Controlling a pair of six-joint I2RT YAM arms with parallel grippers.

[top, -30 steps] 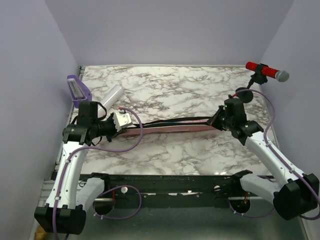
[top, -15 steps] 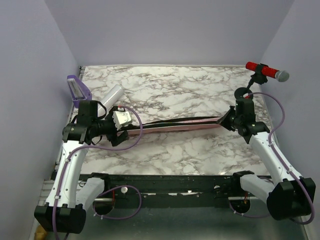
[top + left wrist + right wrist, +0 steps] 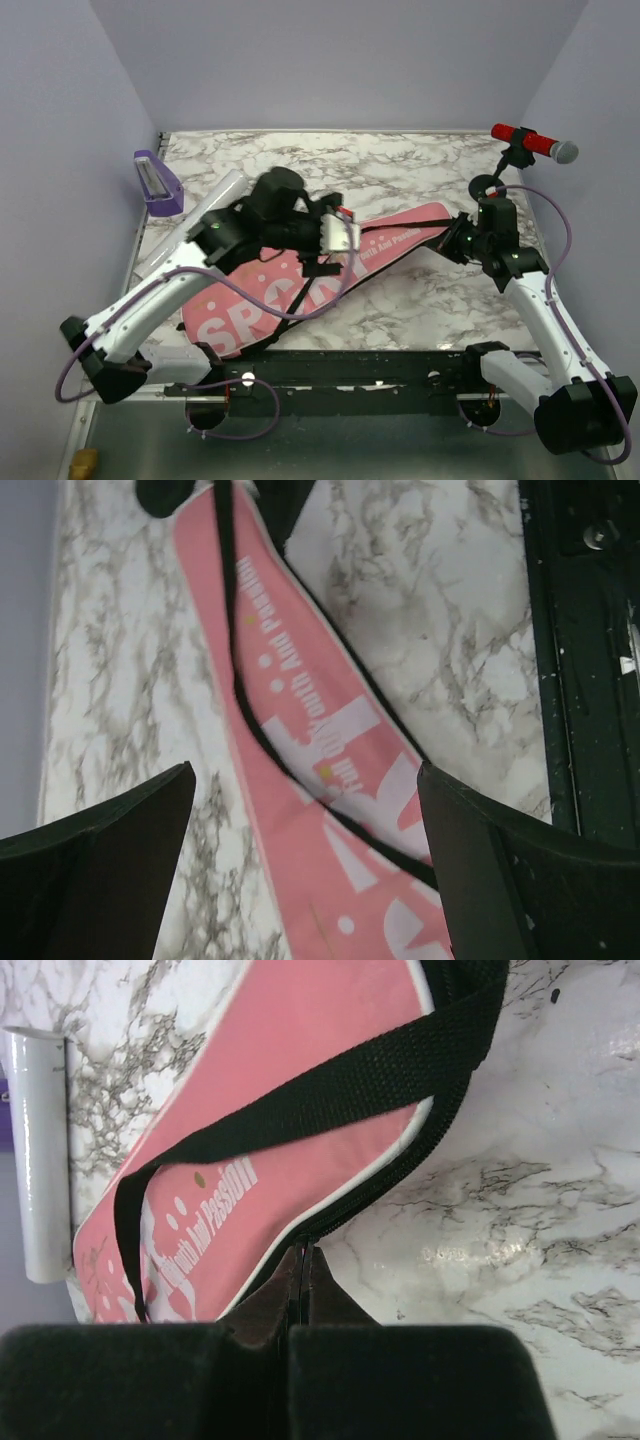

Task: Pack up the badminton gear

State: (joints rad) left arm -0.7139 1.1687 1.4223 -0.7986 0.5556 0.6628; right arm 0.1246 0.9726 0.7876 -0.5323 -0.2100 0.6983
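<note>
The long pink bag (image 3: 300, 290) with white SPORT lettering lies slanted across the marble table (image 3: 400, 170), right end held up, wide end near the front left. My left gripper (image 3: 343, 236) hovers above its middle, open, with the pink cloth and black strap (image 3: 240, 695) between its fingers and nothing held (image 3: 305, 780). At the bag's narrow right end my right gripper (image 3: 461, 241) is shut, tips pinched on the black zipper edge (image 3: 306, 1250). A white tube (image 3: 226, 189) lies behind the left arm and appears again as the white tube (image 3: 38, 1150) in the right wrist view.
A small purple tray (image 3: 158, 181) leans at the left wall. A red microphone (image 3: 530, 144) on a black stand sits at the back right corner, just behind my right arm. The black rail (image 3: 380, 370) runs along the near table edge.
The bag went from standing on edge between both grippers to lying face up, right end still held up. My left gripper opened, let it go and swung right over it. The right gripper stayed shut on the zipper edge.
</note>
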